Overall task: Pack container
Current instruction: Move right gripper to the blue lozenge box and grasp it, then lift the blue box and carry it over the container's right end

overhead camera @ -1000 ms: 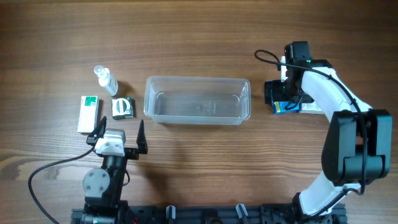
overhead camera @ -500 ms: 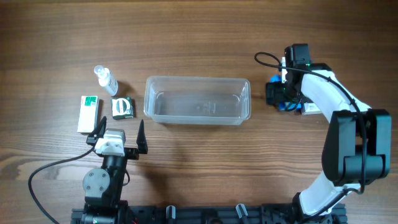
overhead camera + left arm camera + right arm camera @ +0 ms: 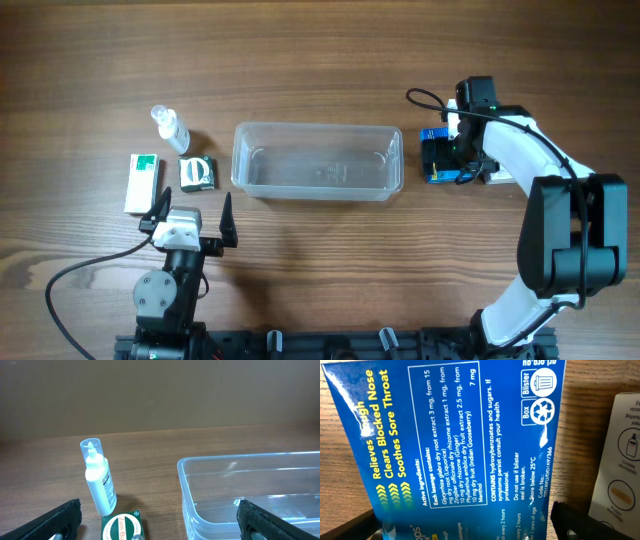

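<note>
Overhead view of a wooden table (image 3: pixel 320 60), read from left to right. At the far left lies a white carton with a green end (image 3: pixel 143 183). At its 1 o'clock a small clear spray bottle (image 3: pixel 170 127) rests on the wood, and just beside the carton at 3 o'clock sits a small green box (image 3: pixel 197 172). My left gripper (image 3: pixel 193 208) hangs at 6 o'clock from that box. Its fingers are spread wide apart with nothing between them, and in the left wrist view they frame the bottle and the box.

The container (image 3: pixel 317 161), a clear rectangular tub, sits at the middle of the table with its long side running left to right, and I see nothing inside it.

At 3 o'clock from the tub, just beside its right end wall, my right gripper (image 3: pixel 455 150) is starting to close around a blue lozenge box (image 3: pixel 434 160). The right wrist view shows its printed face tilted between the two dark fingers. A white carton (image 3: pixel 503 177) lies at 4 o'clock from the blue box, partly under the arm.
</note>
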Controlling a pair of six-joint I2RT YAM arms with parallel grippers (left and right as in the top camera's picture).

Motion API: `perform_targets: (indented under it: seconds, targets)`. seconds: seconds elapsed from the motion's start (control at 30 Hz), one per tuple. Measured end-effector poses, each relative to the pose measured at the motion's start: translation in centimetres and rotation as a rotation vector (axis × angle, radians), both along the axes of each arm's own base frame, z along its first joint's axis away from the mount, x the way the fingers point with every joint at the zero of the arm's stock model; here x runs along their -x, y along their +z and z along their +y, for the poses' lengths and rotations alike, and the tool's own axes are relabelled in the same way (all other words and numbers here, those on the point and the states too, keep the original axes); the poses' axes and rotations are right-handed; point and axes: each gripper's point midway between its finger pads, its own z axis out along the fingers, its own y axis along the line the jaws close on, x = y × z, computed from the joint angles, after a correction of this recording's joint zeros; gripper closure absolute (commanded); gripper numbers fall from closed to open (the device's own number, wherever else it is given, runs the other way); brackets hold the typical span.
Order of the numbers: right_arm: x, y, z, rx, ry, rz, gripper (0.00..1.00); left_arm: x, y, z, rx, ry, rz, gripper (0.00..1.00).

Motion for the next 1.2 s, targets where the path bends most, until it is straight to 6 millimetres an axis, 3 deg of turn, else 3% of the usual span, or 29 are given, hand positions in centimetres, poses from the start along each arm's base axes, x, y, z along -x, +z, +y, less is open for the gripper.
perform_targets:
  seconds: [0.2, 0.47, 0.63, 0.8, 0.97, 1.07, 1.2]
  targets:
    - [0.2, 0.0, 0.1, -0.003, 0.004, 0.007, 0.26, 0.0, 0.0, 0.0, 0.000, 0.000, 0.000, 0.00]
    - [0.2, 0.0, 0.1, -0.006, 0.005, 0.009, 0.27, 0.0, 0.0, 0.0, 0.000, 0.000, 0.000, 0.00]
    - [0.4, 1.1, 0.1, -0.006, -0.008, 0.041, 0.28, 0.0, 0.0, 0.0, 0.000, 0.000, 0.000, 0.00]
    - [-0.5, 4.2, 0.4, -0.011, -0.049, 0.048, 0.28, 0.0, 0.0, 0.0, 0.000, 0.000, 0.000, 0.00]
    - [-1.8, 7.6, 2.2, -0.025, -0.046, 0.013, 0.28, 0.0, 0.0, 0.0, 0.000, 0.000, 0.000, 0.00]
    - [-2.7, 12.4, 4.5, -0.065, -0.039, -0.077, 0.28, 0.0, 0.0, 0.0, 0.000, 0.000, 0.000, 0.00]
    - [-2.4, 17.3, 7.1, -0.127, -0.038, -0.178, 0.29, 0.0, 0.0, 0.0, 0.000, 0.000, 0.000, 0.00]
